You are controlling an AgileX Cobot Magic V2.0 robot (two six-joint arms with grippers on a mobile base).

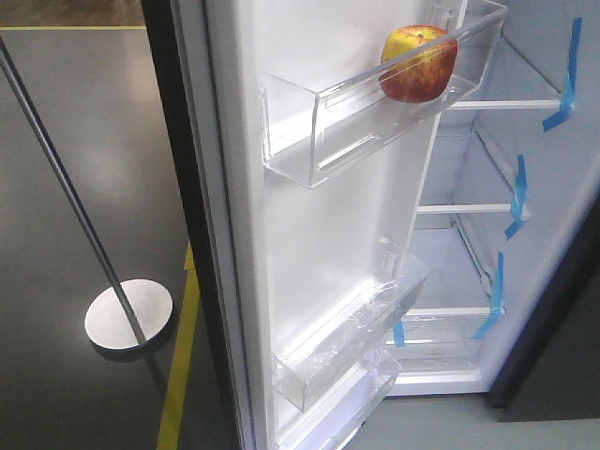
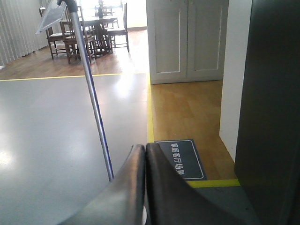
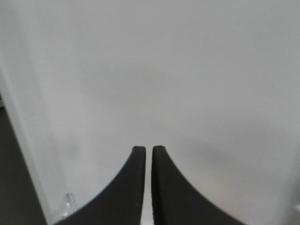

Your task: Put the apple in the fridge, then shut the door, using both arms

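The apple [image 1: 418,64], red with yellow patches, sits in the top clear bin [image 1: 356,131] of the open door [image 1: 347,234], whose white inside faces the front camera. To the right, the fridge [image 1: 469,248] stands open, showing white shelves with blue tape strips [image 1: 565,80]. Neither gripper appears in the front view. My left gripper [image 2: 145,146] is shut with its fingers touching and nothing between them, beside a dark panel [image 2: 272,93]. My right gripper [image 3: 148,149] is shut on nothing, with a thin slit between the tips, close to a plain white surface [image 3: 154,70].
A metal pole [image 1: 66,187] on a round base [image 1: 128,317] stands left of the door; the pole [image 2: 91,89] also shows in the left wrist view. A yellow floor line [image 1: 183,356], a dark floor sign [image 2: 180,158], white cabinets [image 2: 187,37] and a table with chairs [image 2: 89,28] lie beyond.
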